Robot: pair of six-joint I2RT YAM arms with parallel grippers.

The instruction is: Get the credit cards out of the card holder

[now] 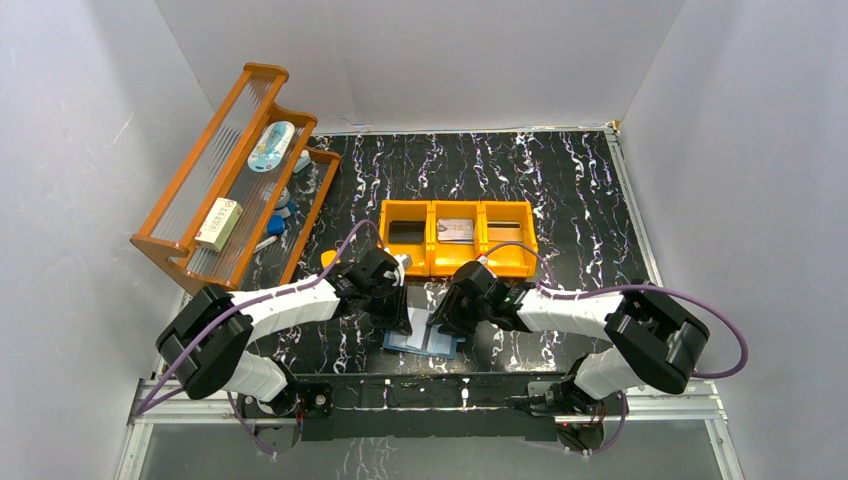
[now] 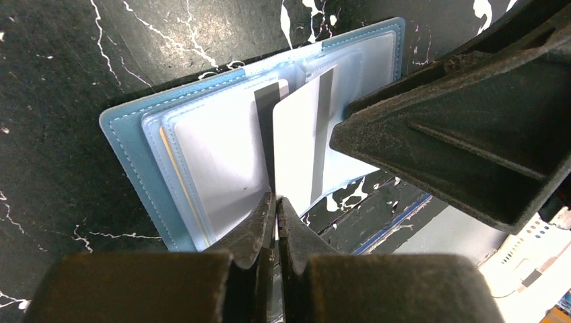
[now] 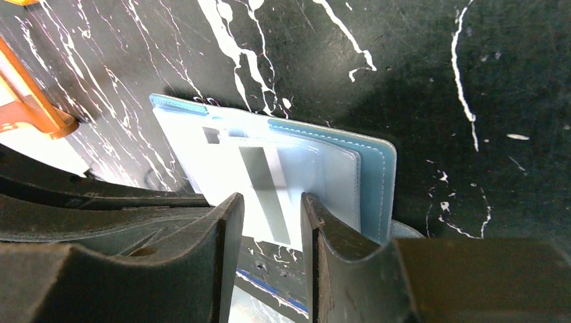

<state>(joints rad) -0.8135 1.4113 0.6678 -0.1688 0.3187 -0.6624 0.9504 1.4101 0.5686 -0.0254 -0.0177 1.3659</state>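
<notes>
Both arms bend inward over the open teal card holder (image 1: 412,343), lower centre. The left gripper (image 2: 276,205) is clamped tight on the near corner of a white striped credit card (image 2: 296,155) (hidden from above). The right gripper (image 3: 271,205) stands half-open astride it, gripping nothing.

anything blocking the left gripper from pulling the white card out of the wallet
Nothing lies between the left gripper and the white plastic card with a grey stripe; its shut tips meet the card's edge. A finger of the right gripper sits over that card on the open teal-blue wallet, possibly pinning it.
</notes>
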